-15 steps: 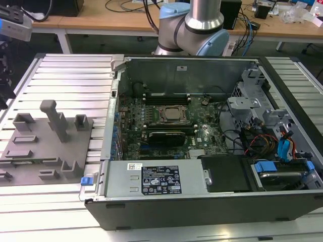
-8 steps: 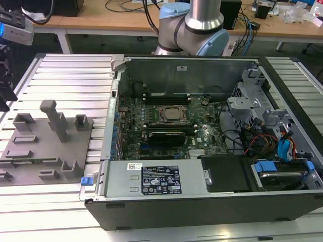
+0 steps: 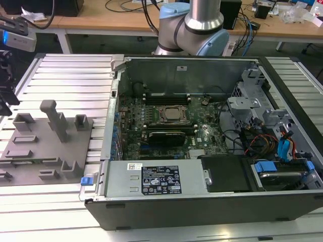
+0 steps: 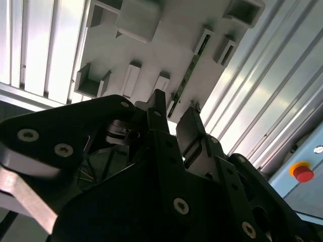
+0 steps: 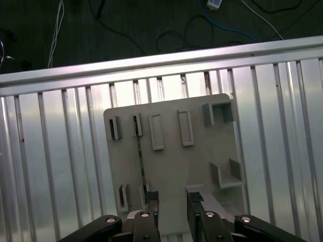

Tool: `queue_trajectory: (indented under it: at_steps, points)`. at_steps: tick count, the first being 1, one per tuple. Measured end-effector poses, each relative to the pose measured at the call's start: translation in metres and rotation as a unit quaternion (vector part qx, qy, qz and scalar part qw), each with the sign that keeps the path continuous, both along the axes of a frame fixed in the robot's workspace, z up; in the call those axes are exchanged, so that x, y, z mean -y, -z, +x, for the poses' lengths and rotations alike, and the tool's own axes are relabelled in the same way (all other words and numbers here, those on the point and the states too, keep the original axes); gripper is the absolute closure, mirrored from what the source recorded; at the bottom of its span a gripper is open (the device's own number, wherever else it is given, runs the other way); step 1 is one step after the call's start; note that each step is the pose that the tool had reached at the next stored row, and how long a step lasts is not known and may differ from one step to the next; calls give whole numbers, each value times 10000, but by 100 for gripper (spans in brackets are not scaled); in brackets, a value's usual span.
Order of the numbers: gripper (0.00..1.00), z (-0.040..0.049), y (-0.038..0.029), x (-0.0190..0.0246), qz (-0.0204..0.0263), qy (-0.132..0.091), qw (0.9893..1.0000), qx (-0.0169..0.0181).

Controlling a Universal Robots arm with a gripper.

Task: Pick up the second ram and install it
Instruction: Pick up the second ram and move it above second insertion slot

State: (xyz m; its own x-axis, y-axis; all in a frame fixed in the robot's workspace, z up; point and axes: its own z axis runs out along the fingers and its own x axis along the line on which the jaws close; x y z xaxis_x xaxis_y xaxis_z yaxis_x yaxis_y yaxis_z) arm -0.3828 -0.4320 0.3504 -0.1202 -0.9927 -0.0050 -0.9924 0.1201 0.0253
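Note:
The second ram (image 5: 141,156) is a thin green stick standing on its edge in a slot of the grey fixture plate (image 5: 202,156); the second wrist view shows the same ram (image 4: 189,70) on the plate (image 4: 166,40). My gripper (image 5: 173,199) hovers above the plate's edge, open, with nothing between its black fingers (image 5: 152,197). The ram lies just outside one finger, not between the two. In the second wrist view the gripper (image 4: 174,115) sits a short way short of the ram's near end.
The fixture plate (image 3: 50,166) lies on the ribbed aluminium table (image 3: 75,80) at the exterior view's left, with the arm's black head (image 3: 6,75) over it. To its right stands the open computer case (image 3: 151,181) with CPU socket (image 3: 170,115) and black memory slots (image 3: 166,96).

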Motion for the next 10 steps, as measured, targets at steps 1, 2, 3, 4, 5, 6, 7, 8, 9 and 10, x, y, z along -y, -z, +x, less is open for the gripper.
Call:
queue_trajectory:
  at_steps: [1, 2, 3, 4, 5, 6, 7, 8, 9, 10]
  points:
    - [64, -1, 1, 7, 3, -18, 10000, -1]
    - [64, -2, 3, 15, 12, -40, 10000, -1]
    - [64, -2, 5, 29, 22, -80, 10000, -1]
    - [64, -2, 7, 39, 24, -123, 9999, -1]
    - [64, -2, 10, 52, 26, -161, 9999, 0]
    - [64, -3, 20, 61, 27, -189, 9998, 0]
    - [64, -3, 34, 65, 26, -194, 9998, -1]
    - [64, -2, 43, 66, 26, -194, 9998, -1]
    - [64, -2, 57, 66, 26, -194, 9998, -1]
    - [64, -2, 67, 66, 26, -194, 9998, -1]
